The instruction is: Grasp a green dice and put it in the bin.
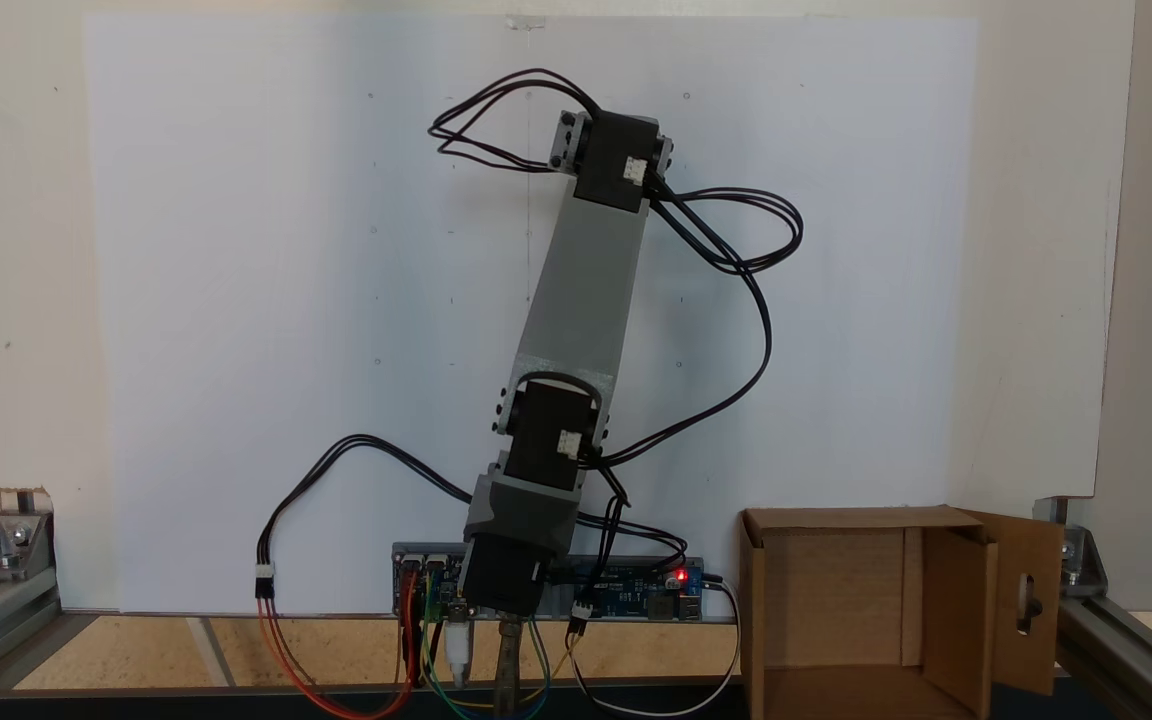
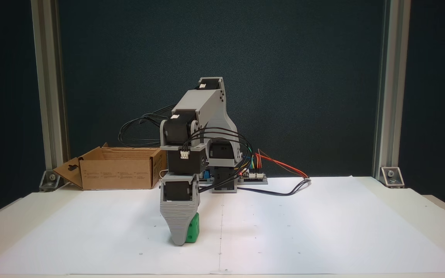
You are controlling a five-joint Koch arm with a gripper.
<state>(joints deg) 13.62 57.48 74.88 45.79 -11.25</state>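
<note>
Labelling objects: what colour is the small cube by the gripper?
Bright green plastic dice, clearest in the fixed view facing the arm.

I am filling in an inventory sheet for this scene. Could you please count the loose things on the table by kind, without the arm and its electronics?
Green dice: 1
Cardboard bin: 1
Total: 2
</note>
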